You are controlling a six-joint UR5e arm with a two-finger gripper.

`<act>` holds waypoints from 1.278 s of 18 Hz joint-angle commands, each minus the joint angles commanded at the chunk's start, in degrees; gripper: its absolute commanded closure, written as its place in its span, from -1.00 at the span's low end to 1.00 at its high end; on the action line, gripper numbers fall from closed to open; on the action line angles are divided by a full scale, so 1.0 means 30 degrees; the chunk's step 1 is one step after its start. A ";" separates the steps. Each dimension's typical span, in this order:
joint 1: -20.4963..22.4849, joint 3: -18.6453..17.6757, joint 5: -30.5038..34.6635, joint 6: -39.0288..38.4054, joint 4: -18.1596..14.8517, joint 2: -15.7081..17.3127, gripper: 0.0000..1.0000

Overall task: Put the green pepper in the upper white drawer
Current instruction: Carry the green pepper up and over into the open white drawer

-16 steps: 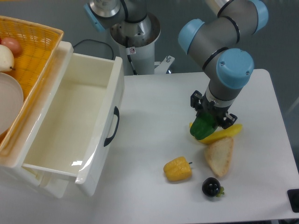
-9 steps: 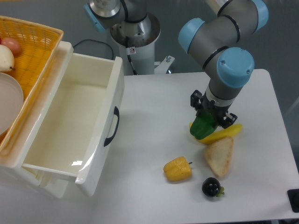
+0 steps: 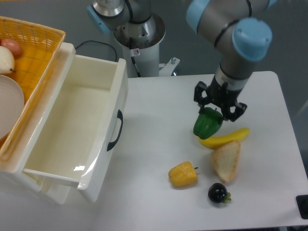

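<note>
A white desk (image 3: 159, 120) fills the right and lower parts of the frame. On it, right of centre, a yellow banana (image 3: 225, 138) lies just above a slice of bread (image 3: 226, 161). Left of the bread lies a yellow pepper-like item (image 3: 183, 174), apart from it. A small dark round fruit (image 3: 218, 193) lies below the bread. At the upper left stands an orange woven basket (image 3: 36, 53) holding a white plate (image 3: 9, 108), a pale fruit (image 3: 5, 60) and a reddish one (image 3: 11, 46).
</note>
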 joint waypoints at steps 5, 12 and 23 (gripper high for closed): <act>-0.0966 -0.0470 -0.1851 -0.4955 -0.0029 0.2083 0.59; -0.3104 -0.0499 -0.1939 -0.9437 -0.0293 0.3402 0.59; -0.6182 -0.0879 -0.1880 -1.2256 -0.0176 0.3492 0.56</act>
